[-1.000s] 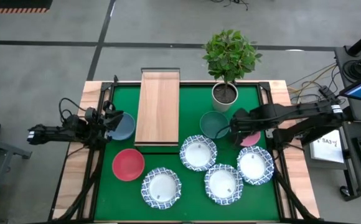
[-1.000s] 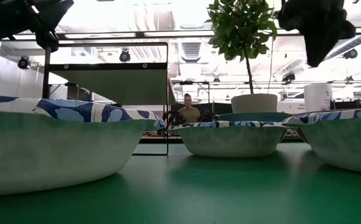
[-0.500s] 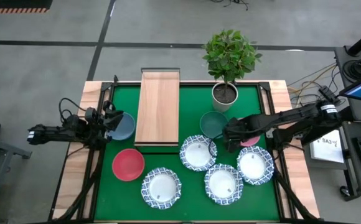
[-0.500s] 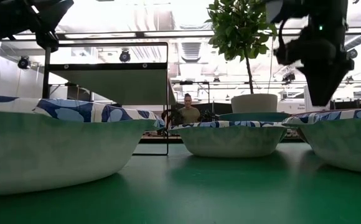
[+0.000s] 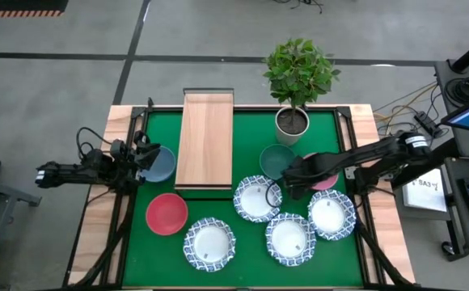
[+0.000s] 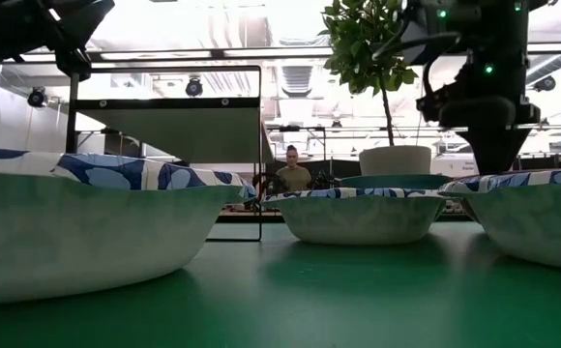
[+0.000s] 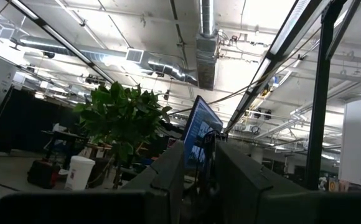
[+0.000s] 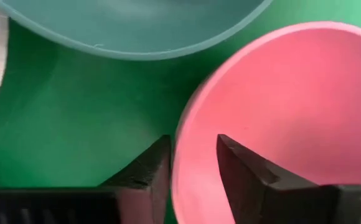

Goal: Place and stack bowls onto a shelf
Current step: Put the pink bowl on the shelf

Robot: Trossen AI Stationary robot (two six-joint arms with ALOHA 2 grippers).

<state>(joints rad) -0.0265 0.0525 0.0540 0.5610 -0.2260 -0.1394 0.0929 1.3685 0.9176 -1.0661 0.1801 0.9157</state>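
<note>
Green matting (image 5: 242, 133) covers the table, and behind it the hall is open, with pipes on the ceiling. From the mat's middle, the shelf (image 5: 205, 139) lies at about 11 o'clock, a long flat board of pale wood, still bare. A small potted plant (image 5: 297, 81) stands at 1 o'clock. Four white bowls with blue rims (image 5: 258, 198) sit around 6 o'clock, the red bowl (image 5: 166, 213) at 8, the teal bowl (image 5: 276, 160) at 2.

The pink bowl (image 8: 280, 112) is just beside the teal one, at 3 o'clock. It looks like smooth, stiff, light plastic, with a thin round rim; I think the wall would be slippery, so the rim is the place to pinch. The right gripper (image 8: 192, 165) straddles that rim, its narrow jaws one inside and one outside, not clearly closed on it.

The left gripper (image 5: 143, 159) waits at 9 o'clock by the blue bowl (image 5: 160, 164); its jaws do not hold the bowl
</note>
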